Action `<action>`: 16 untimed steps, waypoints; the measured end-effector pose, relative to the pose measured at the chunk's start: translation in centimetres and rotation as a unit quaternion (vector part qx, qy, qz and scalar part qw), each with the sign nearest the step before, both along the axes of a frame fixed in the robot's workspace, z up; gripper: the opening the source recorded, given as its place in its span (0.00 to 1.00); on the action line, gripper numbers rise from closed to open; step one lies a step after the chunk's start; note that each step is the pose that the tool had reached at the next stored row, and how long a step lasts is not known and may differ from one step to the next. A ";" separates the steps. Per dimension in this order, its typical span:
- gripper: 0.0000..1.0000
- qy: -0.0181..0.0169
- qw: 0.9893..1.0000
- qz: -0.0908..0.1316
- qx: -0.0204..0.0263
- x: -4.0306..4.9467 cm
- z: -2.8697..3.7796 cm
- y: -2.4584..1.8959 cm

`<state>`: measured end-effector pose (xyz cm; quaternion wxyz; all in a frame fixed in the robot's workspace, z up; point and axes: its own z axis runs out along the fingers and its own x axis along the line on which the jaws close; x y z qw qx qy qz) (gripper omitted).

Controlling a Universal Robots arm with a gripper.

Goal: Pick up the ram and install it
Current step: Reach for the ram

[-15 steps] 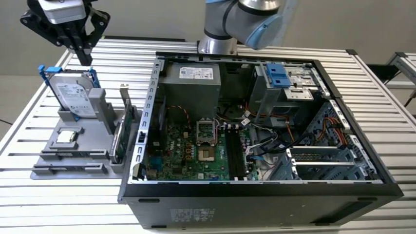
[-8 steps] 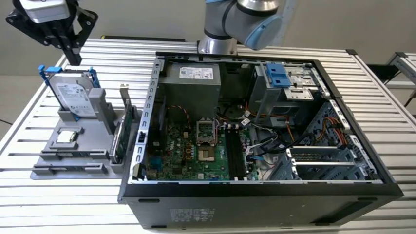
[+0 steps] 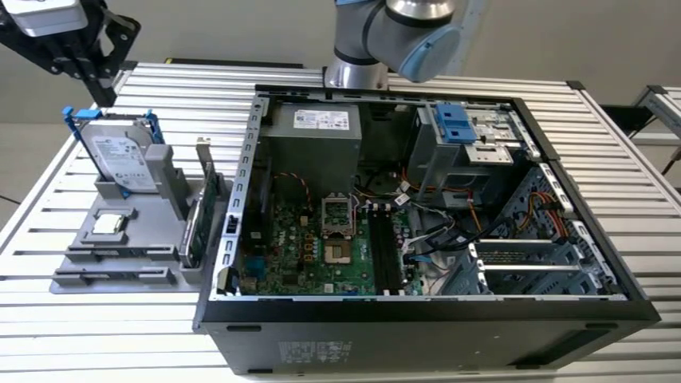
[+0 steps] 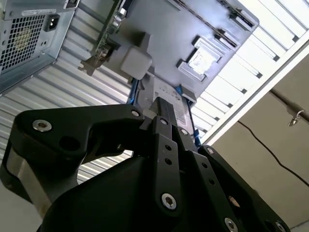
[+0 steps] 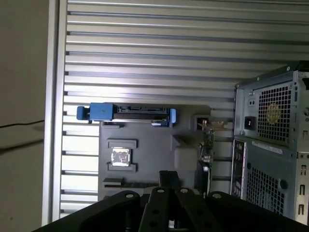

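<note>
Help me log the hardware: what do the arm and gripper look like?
The arm is silver-grey metal with a pale blue joint cap. The gripper is matte black, built of angular bolted links with silver screw heads.

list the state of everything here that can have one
computer case: on its side, panel off
hard drive: upright in the gray holder
expansion card: on edge in the holder
chip: flat in the holder
memory slots: look empty
gripper: up over the holder, touching nothing
</note>
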<state>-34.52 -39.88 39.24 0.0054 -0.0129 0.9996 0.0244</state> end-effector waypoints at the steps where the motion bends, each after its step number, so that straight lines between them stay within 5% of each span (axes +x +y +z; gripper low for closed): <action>1: 0.00 0.000 1.000 0.000 0.000 -0.22 0.00 0.00; 7: 0.00 0.001 1.000 0.000 0.000 -1.13 0.00 0.00; 16: 0.00 0.002 1.000 0.000 0.000 -1.20 -0.01 -0.09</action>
